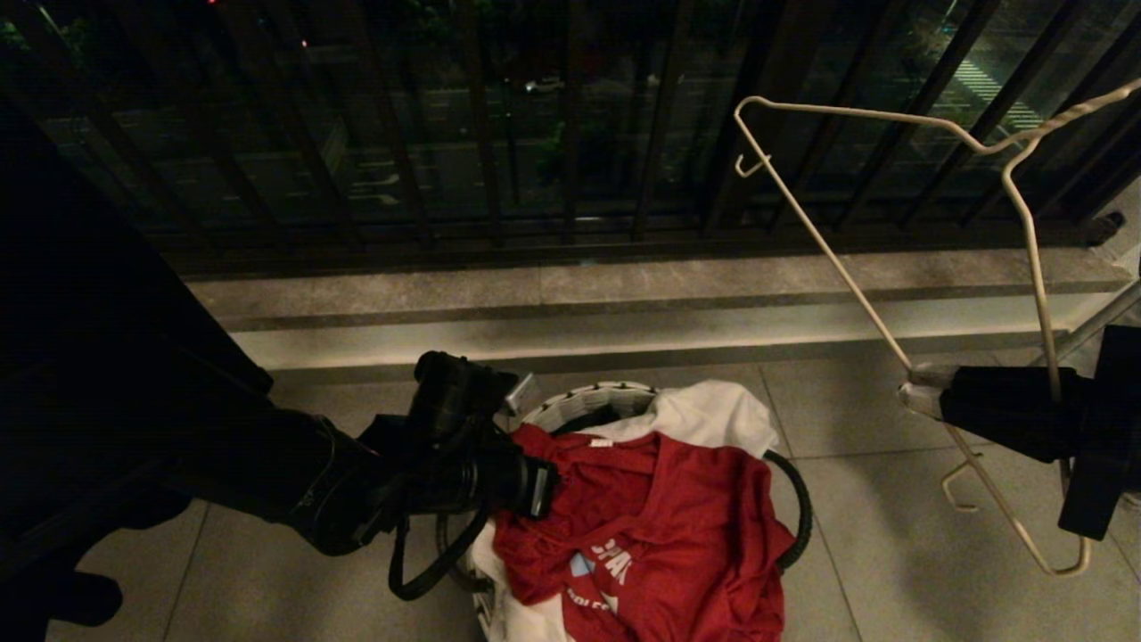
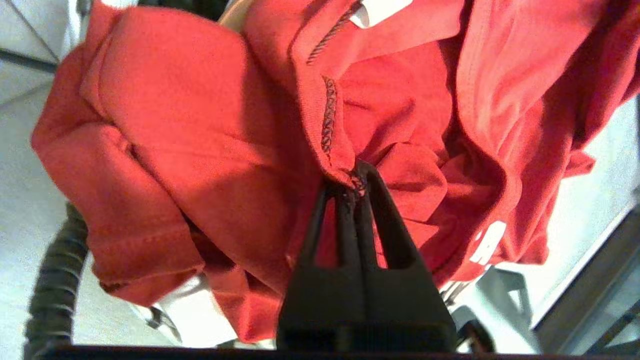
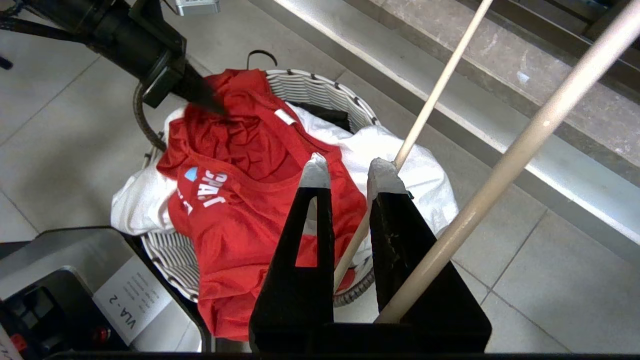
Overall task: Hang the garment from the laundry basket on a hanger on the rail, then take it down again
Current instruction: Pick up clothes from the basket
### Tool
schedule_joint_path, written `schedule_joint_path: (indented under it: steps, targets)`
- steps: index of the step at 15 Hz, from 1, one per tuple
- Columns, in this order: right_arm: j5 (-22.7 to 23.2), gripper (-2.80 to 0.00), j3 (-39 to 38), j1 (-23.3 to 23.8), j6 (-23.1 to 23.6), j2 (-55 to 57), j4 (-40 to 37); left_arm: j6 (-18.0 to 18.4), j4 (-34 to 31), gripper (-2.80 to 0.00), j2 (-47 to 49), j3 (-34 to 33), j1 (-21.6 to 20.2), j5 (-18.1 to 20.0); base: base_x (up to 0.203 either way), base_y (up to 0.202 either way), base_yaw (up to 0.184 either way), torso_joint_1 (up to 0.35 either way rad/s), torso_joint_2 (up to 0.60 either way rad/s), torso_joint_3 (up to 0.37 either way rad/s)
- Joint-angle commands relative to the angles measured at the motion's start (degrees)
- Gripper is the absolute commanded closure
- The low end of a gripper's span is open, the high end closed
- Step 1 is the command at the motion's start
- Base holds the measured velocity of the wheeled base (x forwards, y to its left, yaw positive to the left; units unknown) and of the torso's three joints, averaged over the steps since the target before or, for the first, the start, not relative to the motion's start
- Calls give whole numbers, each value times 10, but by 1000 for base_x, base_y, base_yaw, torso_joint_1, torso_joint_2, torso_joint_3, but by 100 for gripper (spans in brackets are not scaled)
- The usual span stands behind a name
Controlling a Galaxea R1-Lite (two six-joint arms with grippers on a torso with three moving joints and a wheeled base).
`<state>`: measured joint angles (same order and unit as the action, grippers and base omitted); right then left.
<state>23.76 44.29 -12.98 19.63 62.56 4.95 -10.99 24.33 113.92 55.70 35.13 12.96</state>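
Two grippers are in view, each clamped on something. Nearest the camera, at about 6 o'clock in the head view, the garment point(image 1: 660, 526) lies heaped on top of the laundry basket point(image 1: 588, 401), red cloth crumpled with part of its white lettering showing toward the near edge. A white T-shirt point(image 1: 704, 415) lies under and behind it, spilling over the basket's rim at about 1 o'clock from the red heap. The left gripper point(image 1: 541, 486) reaches in from 9 o'clock, its tip at the left edge of the garment; in the left wrist view the left gripper point(image 2: 356, 180) has its fingers pressed together on a fold of red fabric beside a stitched hem, so it is clenched on the garment. The cloth there looks bunched up toward the fingertips, the rest of the shirt lying slack in the basket. At about 3 o'clock in the head view the right gripper point(image 1: 918, 392) sits level over the floor tiles point(image 1: 891, 553), well apart from the basket, and grasps the hanger point(image 1: 891, 116): the right wrist view shows one thin pale wire of it running between the fingers, jaws narrowly parted around it. The hanger is tilted, its long bar running from the gripper up toward 11 o'clock. Farther off, a stone kerb point(image 1: 624, 294) crosses the view, and beyond it stand the dark balcony railing bars point(image 1: 481, 116).
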Motion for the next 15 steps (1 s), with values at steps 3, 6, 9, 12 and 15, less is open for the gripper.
schedule_joint_path:
  steps: [3, 6, 9, 12, 15]
  targets:
    - [1, 0, 0, 0, 1, 1, 1, -1, 2, 0, -7, -4, -4, 0, 0, 0, 0, 0, 0, 0]
    - [1, 0, 2, 0, 1, 0, 1, -2, 1, 0, -32, -12, -8, -1, 0, 0, 0, 0, 0, 0]
    - [1, 0, 2, 0, 1, 0, 1, -3, -2, 0, -63, -28, -13, -7, 0, 0, 0, 0, 0, 0]
    - [2, 0, 2, -2, 1, -2, 1, -2, -2, 0, -66, -35, -14, -42, 0, 0, 0, 0, 0, 0]
    - [4, 0, 0, -8, 1, -4, 1, 1, -2, 0, -81, -46, -13, -43, 0, 0, 0, 0, 0, 0]
